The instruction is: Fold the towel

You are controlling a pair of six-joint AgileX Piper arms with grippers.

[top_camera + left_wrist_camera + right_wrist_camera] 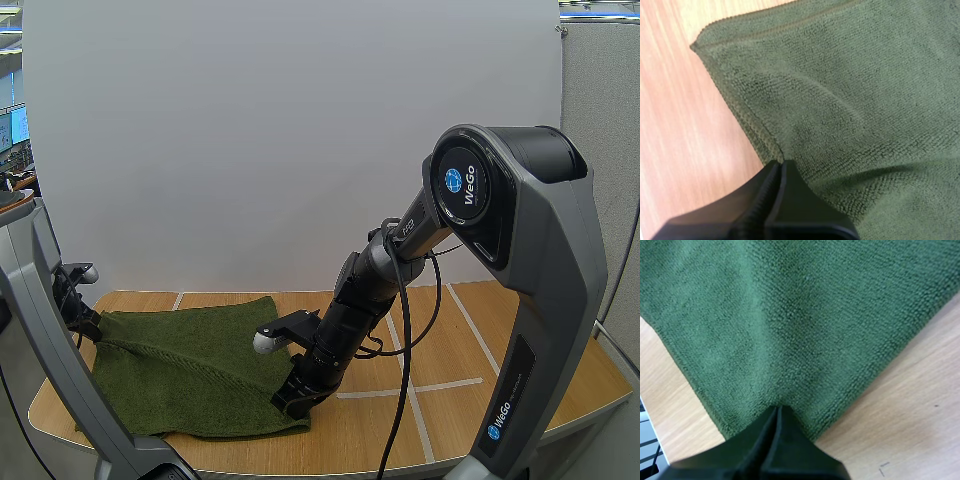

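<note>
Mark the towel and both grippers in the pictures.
towel (190, 365): high view, middle of the green cloth.
left gripper (780, 164): left wrist view, fingertips where they pinch the towel's edge.
right gripper (778, 410): right wrist view, fingertips where they pinch the towel's edge.

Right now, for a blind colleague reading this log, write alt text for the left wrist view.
The left gripper pinches the hemmed edge of a dark green towel, near one corner. Creases run toward the pinch; light wooden table shows beside it.
</note>
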